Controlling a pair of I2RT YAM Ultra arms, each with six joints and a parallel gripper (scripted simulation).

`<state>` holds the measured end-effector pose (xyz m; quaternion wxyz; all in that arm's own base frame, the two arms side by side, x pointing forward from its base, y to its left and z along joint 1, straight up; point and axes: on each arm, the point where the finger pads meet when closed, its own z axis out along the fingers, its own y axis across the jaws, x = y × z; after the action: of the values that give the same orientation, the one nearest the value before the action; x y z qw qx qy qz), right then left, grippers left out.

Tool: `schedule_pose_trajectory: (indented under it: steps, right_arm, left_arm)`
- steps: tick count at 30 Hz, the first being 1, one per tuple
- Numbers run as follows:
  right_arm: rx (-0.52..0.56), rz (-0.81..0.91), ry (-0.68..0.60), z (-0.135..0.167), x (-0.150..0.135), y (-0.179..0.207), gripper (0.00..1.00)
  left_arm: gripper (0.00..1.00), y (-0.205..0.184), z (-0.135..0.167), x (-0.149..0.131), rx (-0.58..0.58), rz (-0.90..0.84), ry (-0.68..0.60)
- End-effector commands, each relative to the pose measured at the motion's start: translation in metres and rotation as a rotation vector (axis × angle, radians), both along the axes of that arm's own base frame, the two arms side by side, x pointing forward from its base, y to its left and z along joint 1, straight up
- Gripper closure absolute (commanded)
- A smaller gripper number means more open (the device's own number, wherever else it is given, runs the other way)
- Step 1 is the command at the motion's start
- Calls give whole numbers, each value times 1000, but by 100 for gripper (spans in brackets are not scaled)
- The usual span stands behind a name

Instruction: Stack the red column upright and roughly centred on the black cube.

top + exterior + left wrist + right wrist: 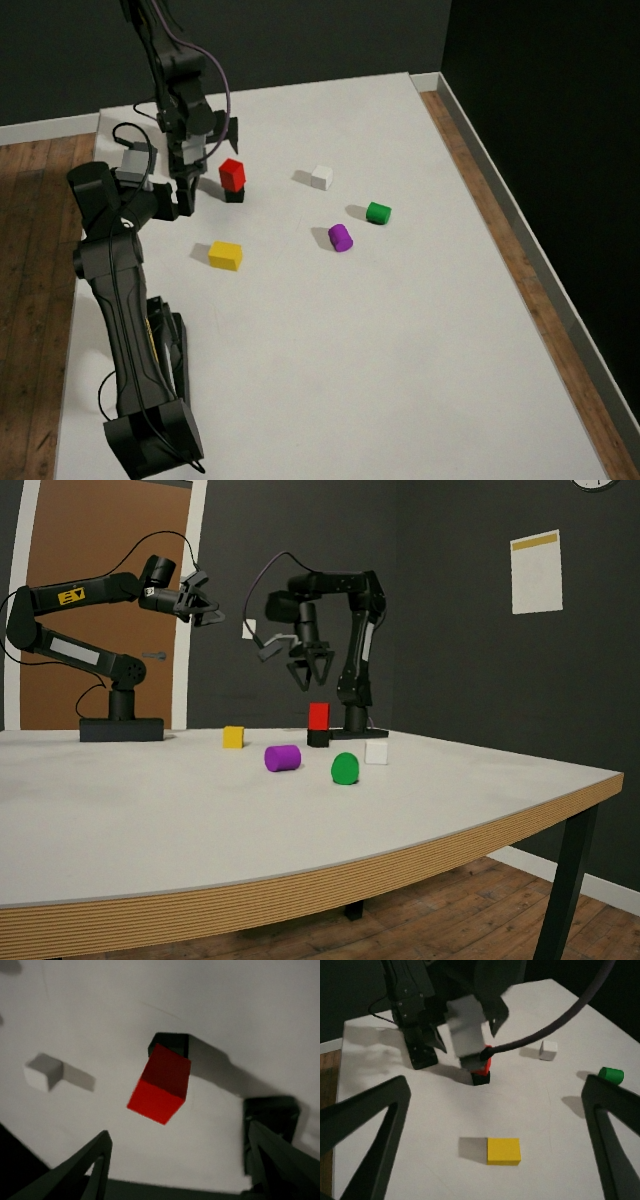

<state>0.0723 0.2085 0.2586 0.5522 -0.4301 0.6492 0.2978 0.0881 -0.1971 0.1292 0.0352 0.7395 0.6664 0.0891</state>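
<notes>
The red column (232, 174) stands upright on the black cube (234, 194) at the back left of the table. It also shows in the exterior view (318, 716) on the cube (317, 737). My left gripper (310, 682) hangs open above the stack, apart from it. In the left wrist view its fingers spread wide around nothing, with the column (161, 1087) below. My right gripper (202, 611) is open and empty, held high to the side. Its wrist view shows the stack (483, 1070) partly behind the left gripper.
A yellow block (225, 255) lies in front of the stack. A white cube (322, 177), a purple cylinder (340, 237) and a green cylinder (378, 212) lie to its right. The arm bases stand along the table's left edge.
</notes>
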Motion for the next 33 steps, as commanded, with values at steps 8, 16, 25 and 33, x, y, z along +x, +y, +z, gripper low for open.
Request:
schedule_pose_trajectory:
  steps: [8, 16, 25, 33]
  right_arm:
    - [23, -3, 3, 6, 1, -2, 0]
    - [23, -3, 3, 6, 1, -2, 0]
    - [23, -3, 3, 6, 1, -2, 0]
    - [23, -3, 3, 6, 1, -2, 0]
  left_arm:
    - [0, 7, 9, -1, -414, 406, 56]
    - [0, 17, 11, -1, -600, 589, 100]
    - [0, 28, 8, -1, -730, 704, 121]
    - [0, 32, 9, 0, -727, 699, 105]
